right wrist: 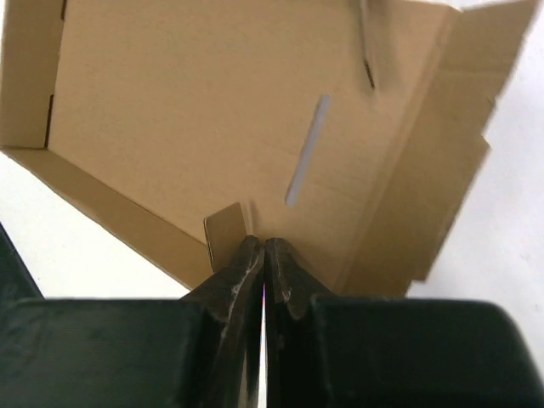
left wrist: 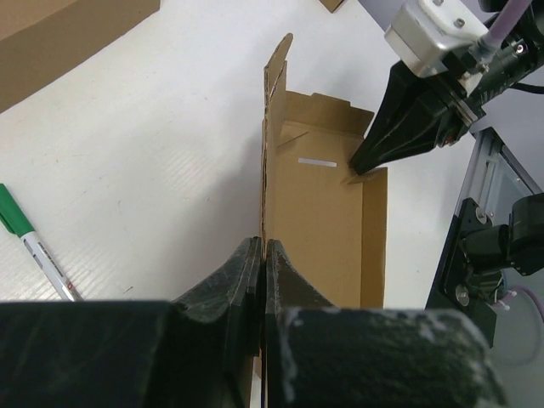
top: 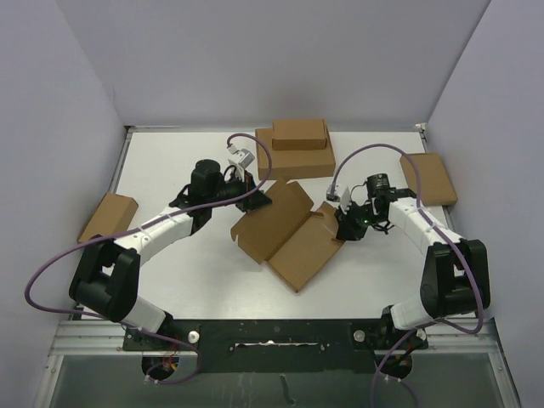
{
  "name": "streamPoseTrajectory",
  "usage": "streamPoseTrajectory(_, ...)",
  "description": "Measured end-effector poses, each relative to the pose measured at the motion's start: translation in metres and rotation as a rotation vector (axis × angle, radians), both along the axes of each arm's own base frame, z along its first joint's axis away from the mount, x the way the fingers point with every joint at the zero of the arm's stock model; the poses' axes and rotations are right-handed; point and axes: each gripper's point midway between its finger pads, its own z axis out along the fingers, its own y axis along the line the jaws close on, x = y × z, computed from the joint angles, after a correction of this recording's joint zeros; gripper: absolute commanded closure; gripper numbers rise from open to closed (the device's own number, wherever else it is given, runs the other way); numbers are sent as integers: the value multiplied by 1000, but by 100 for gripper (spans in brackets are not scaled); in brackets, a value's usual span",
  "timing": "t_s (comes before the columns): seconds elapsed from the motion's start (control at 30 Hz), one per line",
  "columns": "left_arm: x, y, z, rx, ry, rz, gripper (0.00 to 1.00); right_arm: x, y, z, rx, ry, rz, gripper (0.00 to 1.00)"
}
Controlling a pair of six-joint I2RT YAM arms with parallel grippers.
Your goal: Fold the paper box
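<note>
Box [top: 285,234] centre frame: left gripper [left wrist: 263,248] pinches side wall [left wrist: 266,144], right gripper [right wrist: 263,246] fingers together beside corner tab [right wrist: 223,231]. You raise walls evenly, keep creases straight.

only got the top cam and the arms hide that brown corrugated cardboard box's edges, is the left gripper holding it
Observer: Yes, the left wrist view shows the left gripper shut on an upright side wall of the paper box.
Operator: and the right one
Observer: The right gripper is shut at a corner of the box, beside a small tab; a grip I cannot confirm.
Operator: anything loose nearby
Observer: A green-capped marker pen lies on the white table beside the box.
</note>
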Motion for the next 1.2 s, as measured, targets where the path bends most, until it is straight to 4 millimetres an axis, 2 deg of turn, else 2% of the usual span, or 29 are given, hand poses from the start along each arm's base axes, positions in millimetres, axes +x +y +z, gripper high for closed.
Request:
streamPoseTrajectory(0.17,-2,-1,1,-4,1,-12,100,-13,13,0,9,5,93,100)
streamPoseTrajectory(0.3,0,-4,6,-8,-14,-35,100,-15,13,-1,9,10,106,100)
streamPoseTrajectory(0.43,4,-11,13,-9,-50,-89,100,-16,15,6,42,18,104,89)
streamPoseTrajectory(0.53,2,-15,15,3,-73,-150,100,-8,14,31,146,-24,58,82)
streamPoseTrajectory(0.6,2,-18,19,11,-93,-188,100,0,4,60,231,-94,-6,69)
streamPoseTrajectory(0.7,1,-19,27,18,-120,-224,100,13,-11,97,303,-199,-92,44)
streamPoseTrajectory(0.77,2,-19,33,17,-142,-240,100,22,-20,110,327,-245,-144,37)
streamPoseTrajectory(0.87,2,-20,39,14,-168,-258,100,35,-27,106,337,-212,-196,36)
streamPoseTrajectory(1.03,1,-20,39,17,-170,-267,100,47,-29,67,344,-31,-264,40)
streamPoseTrajectory(1.1,0,-20,39,19,-171,-269,100,46,-29,61,346,6,-277,45)
streamPoseTrajectory(1.2,0,-20,39,20,-171,-270,100,45,-28,61,352,19,-281,60)
